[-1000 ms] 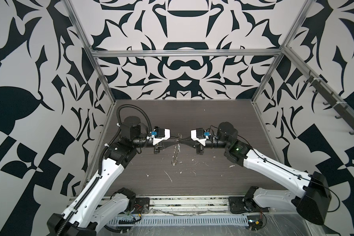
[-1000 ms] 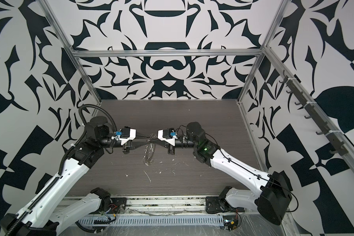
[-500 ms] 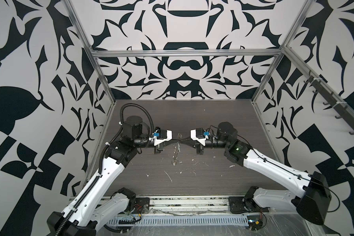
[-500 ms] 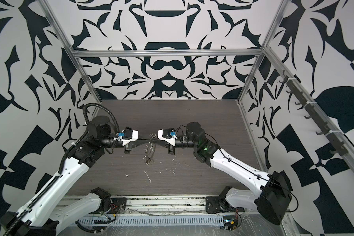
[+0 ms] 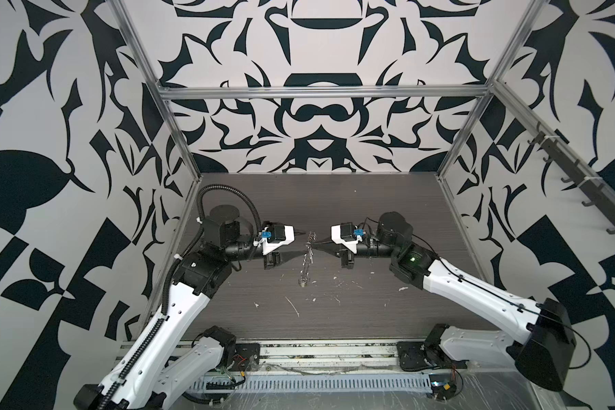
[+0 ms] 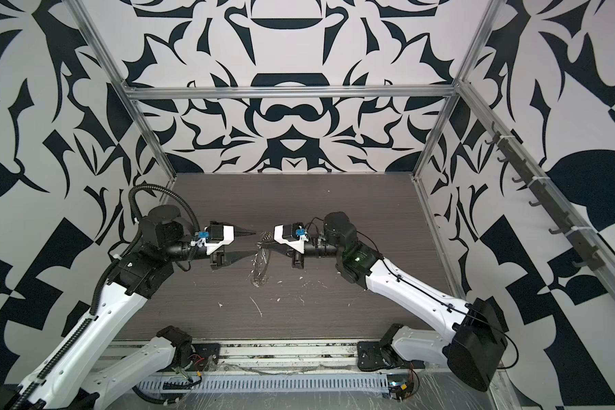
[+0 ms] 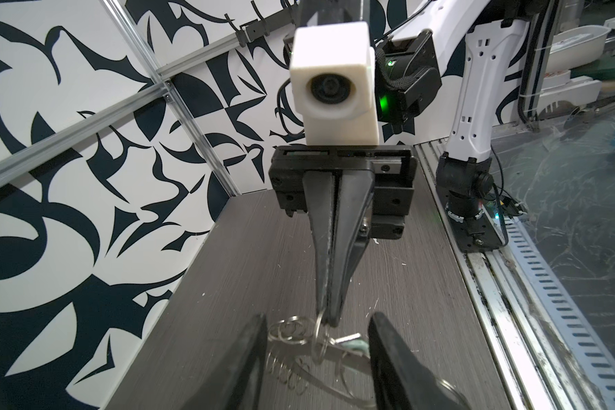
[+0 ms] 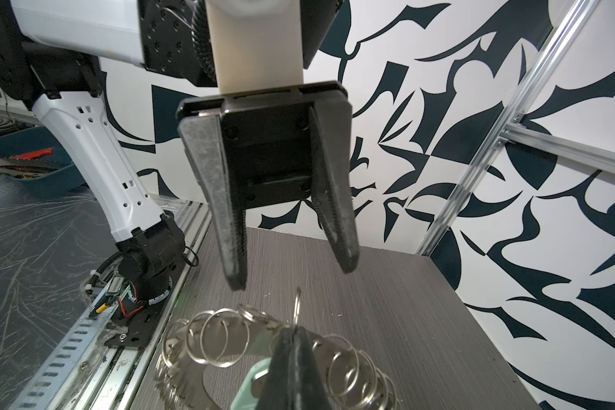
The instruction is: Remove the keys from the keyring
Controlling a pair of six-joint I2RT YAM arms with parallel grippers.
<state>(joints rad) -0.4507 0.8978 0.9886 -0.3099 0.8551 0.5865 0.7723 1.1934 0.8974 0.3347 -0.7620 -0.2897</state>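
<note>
The keyring point(image 5: 306, 261) point(image 6: 261, 261), a flat grey disc fringed with small split rings, hangs edge-on between the two grippers above the dark table in both top views. My right gripper point(image 8: 292, 333) point(image 5: 315, 244) is shut on one split ring at its rim point(image 8: 256, 335). A pale tag point(image 8: 253, 387) point(image 7: 357, 343) with a silver key point(image 7: 347, 337) sits right under those shut jaws. My left gripper point(image 7: 318, 328) point(image 6: 255, 243) faces it, open, its jaws either side of the keyring point(image 7: 353, 362) without touching it.
White scraps point(image 5: 293, 307) litter the dark table point(image 5: 370, 312) in front of the grippers. Patterned walls and aluminium posts point(image 5: 178, 142) close in the back and both sides. A slotted rail point(image 5: 309, 383) runs along the front edge between the arm bases.
My left gripper's jaws have spread apart from nearly closed to open. The right gripper and the keyring have stayed where they were.
</note>
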